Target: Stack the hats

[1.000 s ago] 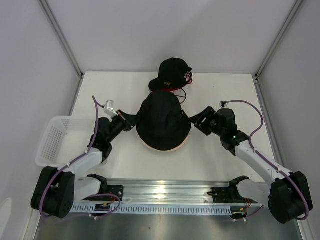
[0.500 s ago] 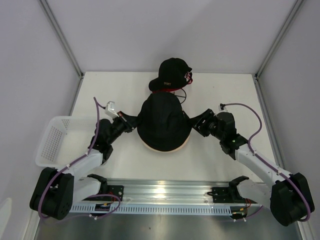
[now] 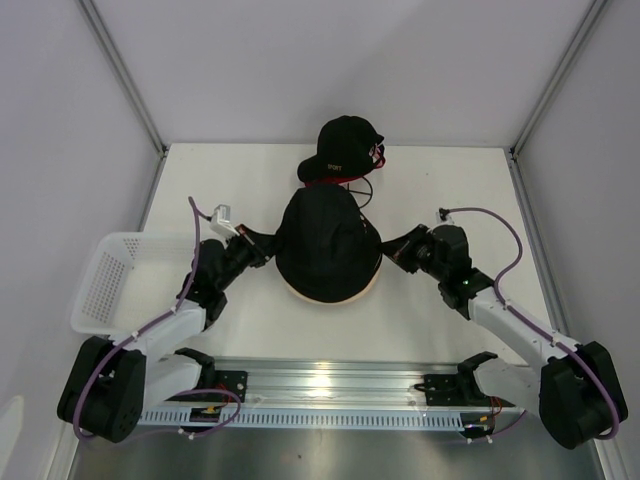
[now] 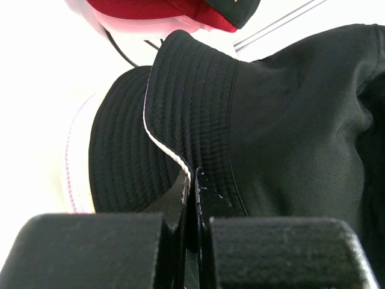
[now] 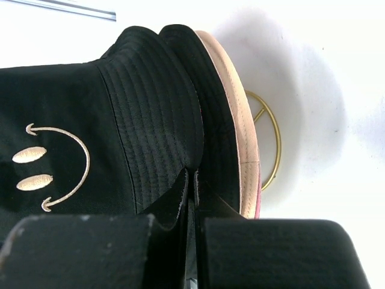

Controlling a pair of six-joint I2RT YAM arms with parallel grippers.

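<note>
We have the black bucket hat (image 3: 328,245) mid-table on top of the stack. The beige hat (image 5: 233,108) and a sliver of the pink hat (image 5: 255,203) peek out under its brim. Left gripper (image 4: 192,186) is pinched tight on the left brim, right gripper (image 5: 191,180) pinched tight on the right brim. Black baseball cap (image 3: 343,148) sits just behind the stack, white basket (image 3: 105,280) to the far left, tan wire hoop (image 5: 272,141) beside the right brim.

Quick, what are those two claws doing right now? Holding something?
Left gripper: closed, pinching the brim of the black bucket hat.
Right gripper: closed on the same hat's brim, on the opposite side.
</note>
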